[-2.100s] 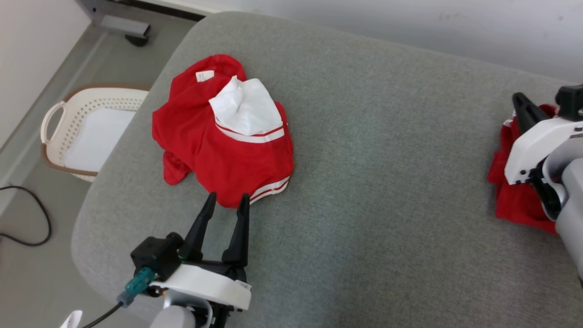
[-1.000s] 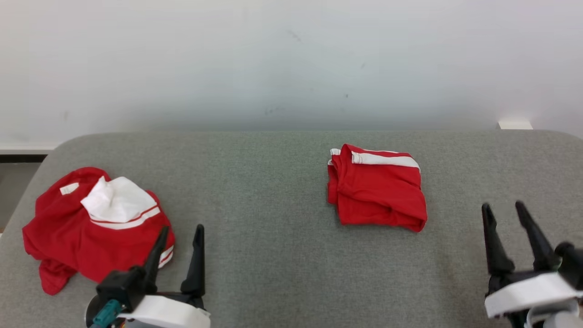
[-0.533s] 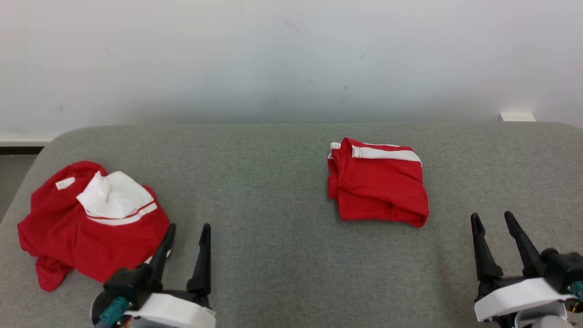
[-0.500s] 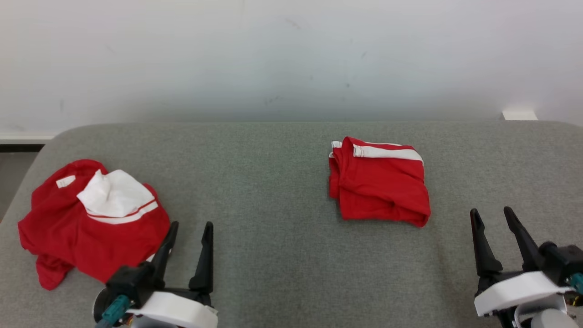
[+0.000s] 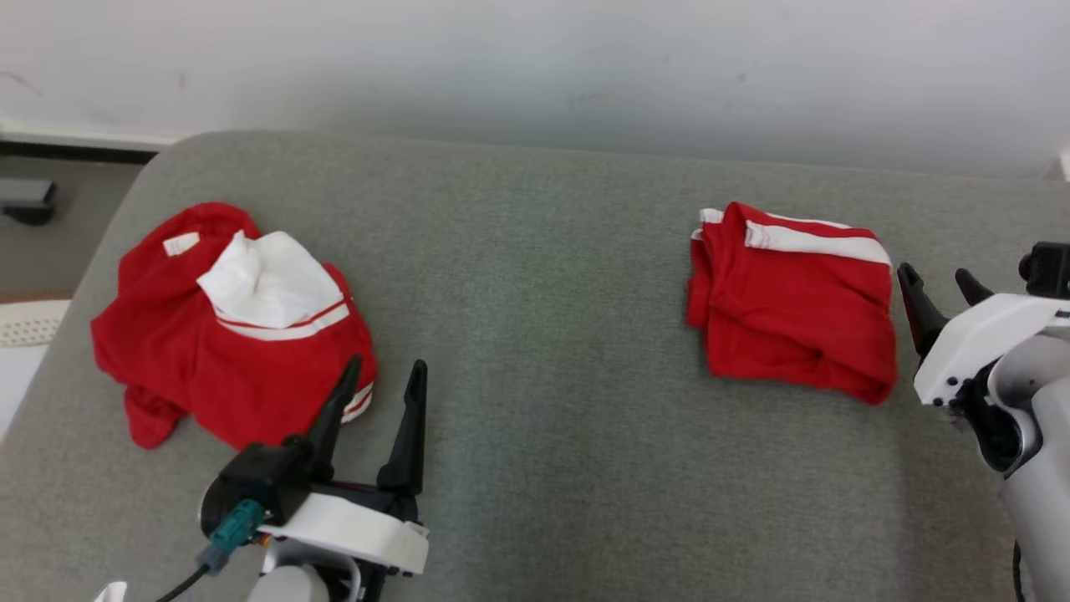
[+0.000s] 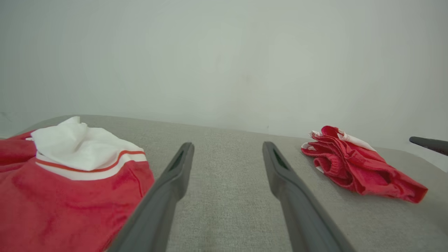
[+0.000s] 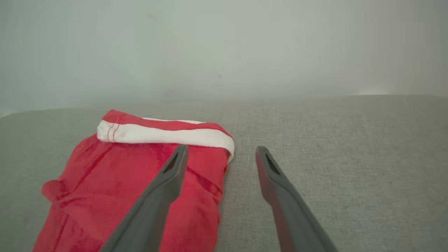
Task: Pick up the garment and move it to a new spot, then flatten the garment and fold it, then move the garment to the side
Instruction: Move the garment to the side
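The grey upholstered surface carried everything. Toward 9 o'clock on it in the head view lay the crumpled garment, a loose red heap with a white lining turned out on top. It looked like the piece not yet worked. Toward 3 o'clock, well apart from it, sat a folded garment, red with a white band along its far edge and seemingly finished.

The heap would probably handle as light, limp knit cloth. It had no stiffness and nothing fragile about it, and it was unlikely to slide on the upholstery's nap. It would likely sag, drag and bunch if lifted by a single point, and a pinch through only the top layer would probably just pull one fold loose. The better hold seemed to be the striped hem at the heap's 5 o'clock edge, where the cloth was doubled and stitched. A second hold well apart from the first would help spread it flat.

The left claw stood at 7 o'clock, released and empty. One finger was just beside that hem, though whether it touched could not be told. The right claw, at 3 o'clock, was likewise released and empty, just beside the folded garment's right edge. A small white label showed at the heap's 11 o'clock.
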Robot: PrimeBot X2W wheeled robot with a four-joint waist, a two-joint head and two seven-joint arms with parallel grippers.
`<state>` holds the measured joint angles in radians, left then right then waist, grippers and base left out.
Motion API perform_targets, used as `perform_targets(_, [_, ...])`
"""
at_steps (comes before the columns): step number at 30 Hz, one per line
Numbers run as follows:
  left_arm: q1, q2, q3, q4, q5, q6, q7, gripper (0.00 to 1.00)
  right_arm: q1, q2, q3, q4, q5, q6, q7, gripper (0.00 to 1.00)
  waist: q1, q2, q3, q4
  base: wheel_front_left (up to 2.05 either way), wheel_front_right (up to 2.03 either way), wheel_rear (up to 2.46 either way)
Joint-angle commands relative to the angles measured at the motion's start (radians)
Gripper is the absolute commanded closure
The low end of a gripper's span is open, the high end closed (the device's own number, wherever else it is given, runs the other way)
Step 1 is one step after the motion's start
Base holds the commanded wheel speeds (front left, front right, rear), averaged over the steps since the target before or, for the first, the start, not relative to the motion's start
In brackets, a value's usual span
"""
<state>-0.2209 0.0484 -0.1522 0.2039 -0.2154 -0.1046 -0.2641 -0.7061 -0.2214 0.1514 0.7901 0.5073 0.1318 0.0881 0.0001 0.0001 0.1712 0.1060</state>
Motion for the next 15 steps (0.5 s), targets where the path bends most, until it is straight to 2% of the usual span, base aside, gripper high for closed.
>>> perform_targets(1, [-0.015,0.004,-0.001,-0.001,-0.013,0.002,0.0,0.0,-0.043,-0.007,-0.007,0.053,0.018,-0.002,0.047,0.0,-0.0001,-0.0001,0.037,0.045,0.0,0.0,0.0])
perform_targets(5, [-0.027,0.004,-0.011,-0.003,-0.021,0.005,0.0,0.0,-0.128,-0.019,-0.014,0.184,0.038,-0.002,0.168,0.0,-0.0001,-0.0001,0.057,0.087,0.0,0.0,0.0])
perform_targets(9, [-0.031,0.004,-0.015,-0.004,-0.023,0.009,0.0,0.0,-0.168,-0.031,-0.021,0.3,0.025,-0.002,0.227,0.0,-0.0001,-0.0001,0.063,0.115,0.0,0.0,0.0])
perform_targets(13, [-0.032,0.004,-0.018,-0.003,-0.023,0.009,0.0,0.0,-0.167,0.0,-0.012,0.383,0.048,-0.002,0.306,0.0,-0.0001,-0.0001,0.062,0.13,0.0,0.0,0.0])
perform_targets(15, [-0.031,0.004,-0.019,-0.002,-0.023,0.01,0.0,0.0,-0.157,0.007,-0.006,0.388,0.062,-0.001,0.309,0.0,-0.0001,-0.0001,0.06,0.134,0.0,0.0,0.0])
